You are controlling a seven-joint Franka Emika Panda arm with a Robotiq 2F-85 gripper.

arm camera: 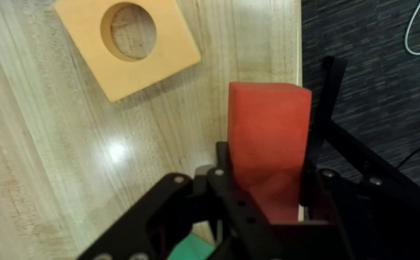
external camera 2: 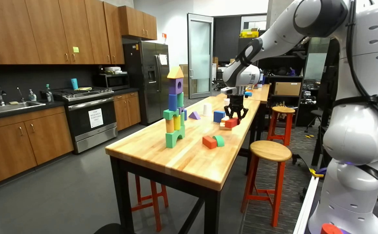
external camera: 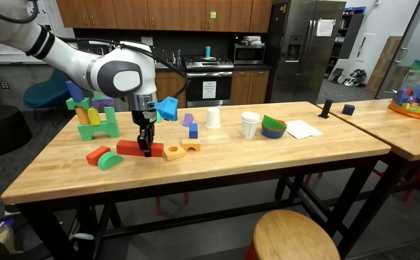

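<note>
1. The end effector (arm camera: 266,162) is clamped on a long red block (arm camera: 269,122), one finger against each side: the grasp is made, the release not yet.
2. That block appears to hang above the tabletop (external camera: 231,155) (how much clearance it has, I cannot tell), near a flat orange block (arm camera: 134,74) pierced by a round hole.
3. A multicoloured tower (external camera 2: 173,103) stands built, from a green arch (external camera 2: 175,132) at its foot to a pitched orange roof (external camera 2: 175,73) at its peak.
4. Apart from it lie loose pieces: a short red block (external camera: 96,155) beside a green half-round (external camera: 109,160), an arched orange block (external camera: 191,142), a blue block (external camera: 193,130) and a purple wedge (external camera: 188,120).
5. The pieces look matte and smooth, perhaps foam, with crisp edges; the long red block is a plain rectangular bar with flat faces.
6. The tabletop is pale wood in strips, its grain plainly visible and its finish somewhat glossy.
7. Farther along stand stacked white cups (external camera: 250,125), seemingly paper, and round nested bowls (external camera: 273,132) in green, orange and blue.
</note>
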